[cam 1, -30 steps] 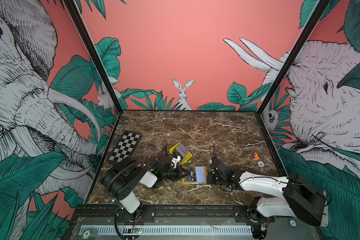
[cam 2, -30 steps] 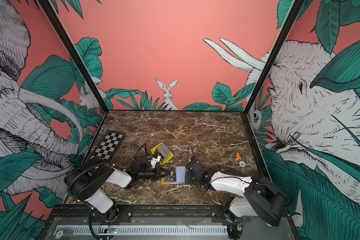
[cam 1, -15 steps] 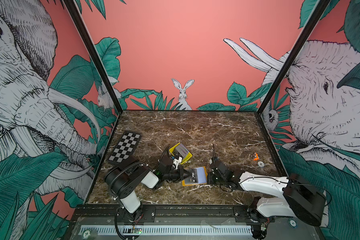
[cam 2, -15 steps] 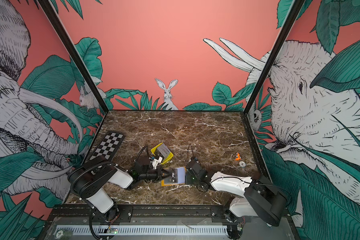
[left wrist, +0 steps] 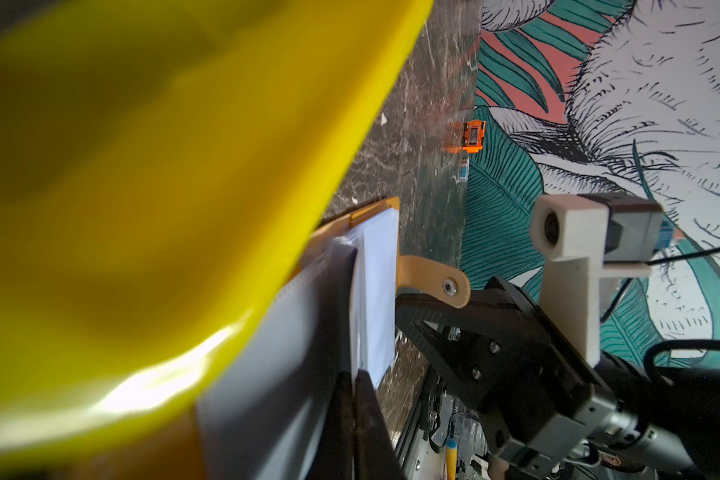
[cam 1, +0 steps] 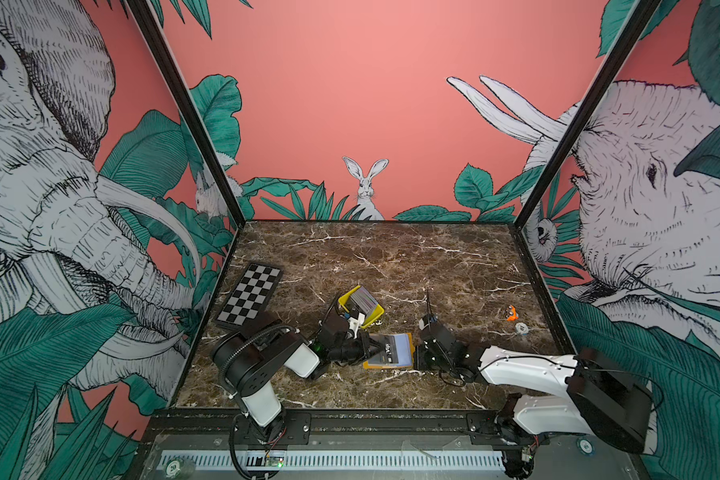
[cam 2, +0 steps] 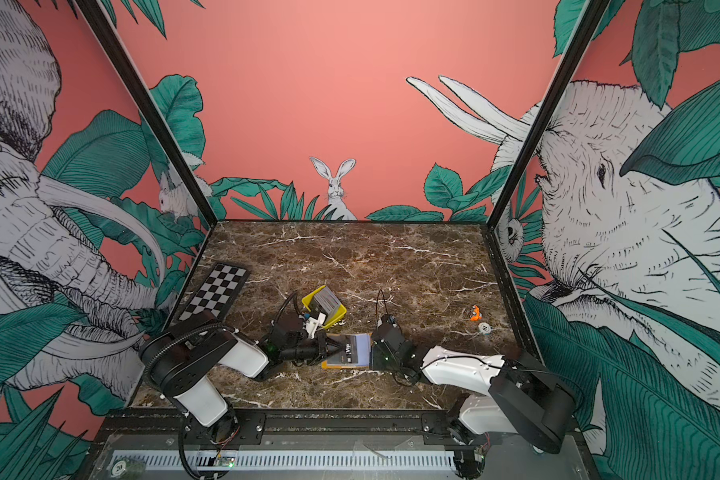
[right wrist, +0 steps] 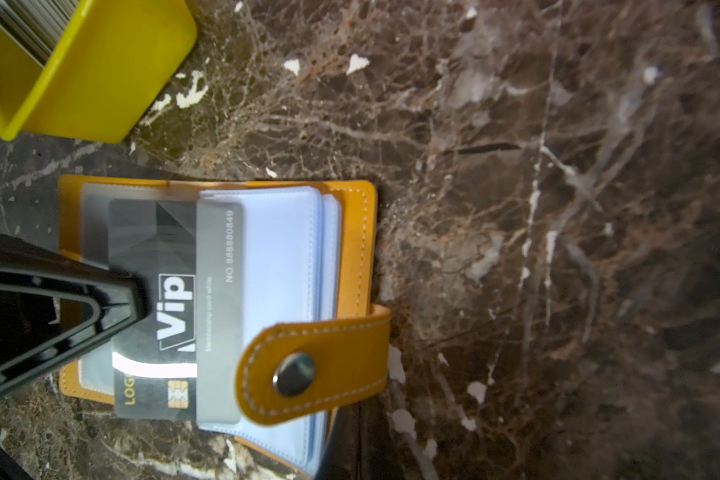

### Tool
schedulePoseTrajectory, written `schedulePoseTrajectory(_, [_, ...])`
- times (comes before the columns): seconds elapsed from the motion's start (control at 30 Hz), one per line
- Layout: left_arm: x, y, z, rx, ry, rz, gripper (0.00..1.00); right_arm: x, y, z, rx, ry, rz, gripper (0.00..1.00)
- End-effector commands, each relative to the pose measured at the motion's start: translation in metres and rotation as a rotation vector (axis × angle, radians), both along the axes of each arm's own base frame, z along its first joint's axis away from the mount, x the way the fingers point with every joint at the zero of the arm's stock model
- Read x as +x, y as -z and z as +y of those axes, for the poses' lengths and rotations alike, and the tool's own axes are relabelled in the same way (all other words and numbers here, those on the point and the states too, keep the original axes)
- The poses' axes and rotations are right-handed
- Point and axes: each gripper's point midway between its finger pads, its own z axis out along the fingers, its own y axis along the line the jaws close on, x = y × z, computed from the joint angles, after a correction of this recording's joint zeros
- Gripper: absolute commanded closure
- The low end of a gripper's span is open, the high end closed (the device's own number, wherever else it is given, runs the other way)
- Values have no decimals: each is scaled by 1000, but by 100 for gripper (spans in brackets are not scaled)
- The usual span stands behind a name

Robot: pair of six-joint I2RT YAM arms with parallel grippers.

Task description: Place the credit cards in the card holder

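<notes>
a: where's the work right now?

b: toward the near edge of the brown marble table (right wrist: 516,208), about the middle. the orange-yellow leather-like folding card holder (right wrist: 355,232) lies open and flat there, between the two arms. the left gripper (right wrist: 136,301) is clenched on the left end of a black plastic vip card (right wrist: 175,299), whose right end is already under the top clear plastic sleeve (right wrist: 275,266)

a: and the other pincer?

b: the right gripper (cam 1: 419,356) is closed, its tips at the holder's right edge. whether it pinches the cover or only braces it, i can't tell

a: so how would you finish the slide well?

b: push straight to the right, card flat and square to the pocket mouth. it looks about a third in, so a tilt could jam a corner on the sleeve seam or buckle the soft plastic. the holder looks light and would likely skate right under the push, so the right side has to act as a stop

a: anything in the path?

b: the orange snap tab (right wrist: 308,365) curls back over the sleeves at the near right. the card should pass beneath it inside the pocket, but i'd watch it. the grey-edged card stack (cam 1: 362,300) sits in the bright yellow plastic tray (right wrist: 100,91), just far-left of the holder and close to the left wrist, so a wide swing there could knock it
</notes>
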Motion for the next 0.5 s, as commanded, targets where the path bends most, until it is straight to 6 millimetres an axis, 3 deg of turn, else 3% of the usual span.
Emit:
schedulePoseTrajectory(0.0, [3,4,-3,14,-23,4,100,-11,10,-3,-10,-10,34,96])
schedulePoseTrajectory(0.17, [0,10,-2,40,-23,23,100,-13,12,-6,-18,5,38,97])
schedulePoseTrajectory(0.47, [-1,15,11,188,-24,28,82,-12,14,-15,-52,32,37,98])
